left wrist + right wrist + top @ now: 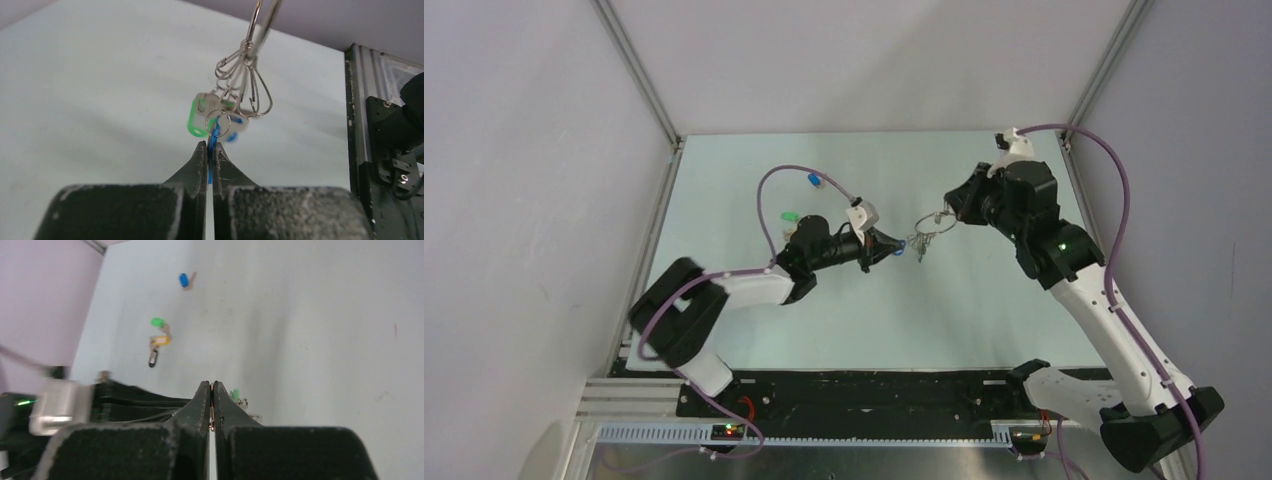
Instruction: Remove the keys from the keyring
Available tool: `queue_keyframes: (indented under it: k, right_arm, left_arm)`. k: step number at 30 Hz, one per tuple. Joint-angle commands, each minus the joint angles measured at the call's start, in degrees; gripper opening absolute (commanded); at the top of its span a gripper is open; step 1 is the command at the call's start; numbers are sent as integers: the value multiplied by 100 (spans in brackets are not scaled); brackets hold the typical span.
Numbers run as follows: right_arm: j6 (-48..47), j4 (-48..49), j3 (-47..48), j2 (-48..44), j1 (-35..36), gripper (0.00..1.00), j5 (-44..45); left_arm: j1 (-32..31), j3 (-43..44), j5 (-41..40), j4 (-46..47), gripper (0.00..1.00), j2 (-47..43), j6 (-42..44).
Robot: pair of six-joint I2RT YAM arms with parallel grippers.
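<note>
The left gripper (210, 146) pinches a blue-capped key (212, 167) at the near end of the keys (225, 112), which hang off the table (844, 320) between the two grippers. From that pinch the bunch stretches straight away to the keyring (255, 25). The right gripper (212, 386) clamps the ring's far side, so pulling apart would run along that line.

Two pincers: left pincer (210, 145), right pincer (212, 385). One keyring (936, 221), one bunch of keys (220, 117). Four loose, far left: blue key (184, 280), green key (158, 322), yellow key (160, 340), black key.
</note>
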Motion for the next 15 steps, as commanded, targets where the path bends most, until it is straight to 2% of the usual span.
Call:
queue_keyframes:
  k: [1, 2, 5, 8, 9, 12, 14, 15]
  right_arm:
    - [302, 470, -663, -277, -568, 0, -476]
    - [304, 521, -894, -295, -622, 0, -558]
    - [227, 818, -1273, -294, -713, 1, -892]
    - [127, 1162, -1688, -292, -717, 5, -1307]
    - [66, 1372, -1864, -301, -715, 9, -1391]
    - [-59, 1893, -2222, -407, -697, 17, -1840]
    - [-157, 2265, -2424, -486, -665, 28, -2075]
    - [-236, 2439, -2523, -534, -636, 38, -2104]
  left_arm:
    - [70, 88, -793, -2761, 0, -1226, 522]
    - [64, 146, -959, -3409, 0, -1525, 551]
    - [64, 388, -1292, -4555, 0, -2121, 762]
    - [70, 1075, -1513, -6091, 0, -2328, 998]
    - [71, 1237, -1564, -6672, 0, -2355, 1082]
    - [67, 2006, -1692, -7612, 0, -2357, 1238]
    - [71, 2385, -1783, -8158, 0, -2369, 1380]
    - [71, 2498, -1855, -8459, 0, -2409, 1505]
